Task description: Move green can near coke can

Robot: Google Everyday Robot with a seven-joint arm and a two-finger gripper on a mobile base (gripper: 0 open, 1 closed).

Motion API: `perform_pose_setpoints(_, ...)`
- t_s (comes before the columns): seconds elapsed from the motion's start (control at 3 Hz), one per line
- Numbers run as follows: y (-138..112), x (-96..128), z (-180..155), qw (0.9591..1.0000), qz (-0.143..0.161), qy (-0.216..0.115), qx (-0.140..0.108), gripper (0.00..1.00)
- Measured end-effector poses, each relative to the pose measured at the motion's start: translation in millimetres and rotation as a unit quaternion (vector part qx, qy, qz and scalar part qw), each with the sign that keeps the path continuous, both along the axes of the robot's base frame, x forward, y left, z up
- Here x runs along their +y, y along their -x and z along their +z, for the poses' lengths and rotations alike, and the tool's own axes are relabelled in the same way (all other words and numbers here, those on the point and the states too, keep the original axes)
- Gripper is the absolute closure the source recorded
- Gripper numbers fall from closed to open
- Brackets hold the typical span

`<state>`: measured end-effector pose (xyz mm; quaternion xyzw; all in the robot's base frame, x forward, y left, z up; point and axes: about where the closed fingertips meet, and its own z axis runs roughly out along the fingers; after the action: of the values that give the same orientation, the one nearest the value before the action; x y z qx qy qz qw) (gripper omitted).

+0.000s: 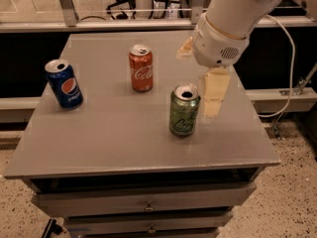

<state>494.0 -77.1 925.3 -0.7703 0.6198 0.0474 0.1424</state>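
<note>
Three cans (184,113), gripper (199,78) over grey cabinet top (114,133)

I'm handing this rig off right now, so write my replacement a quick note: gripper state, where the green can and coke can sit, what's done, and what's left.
Gripper: over the right side of the table, just right of and behind the green can. Jaws apart, holding nothing.
Green can: upright, front-right of centre, not grasped.
Coke can: upright, further back and left, with a clear gap to the green can.
Blue Pepsi can: far left, not part of the job.
Done: the gripper is beside the green can.
Left: grasp the green can, set it down next to the coke can, release.
</note>
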Motion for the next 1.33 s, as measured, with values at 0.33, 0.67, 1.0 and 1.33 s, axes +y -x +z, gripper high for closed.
perform_pose_setpoints(0.33, -3, 2, -17, 0.9999, 0.007, 0.002, 0.015, 0.00)
perform_pose_setpoints(0.67, 4, 2, -25, 0.9995, 0.002, -0.001, 0.030, 0.00)
perform_pose_setpoints(1.0, 13, 1, -30, 0.9990, -0.006, -0.008, 0.044, 0.18)
perform_pose_setpoints(1.33, 19, 1, -29, 0.9983, -0.016, -0.018, 0.052, 0.41)
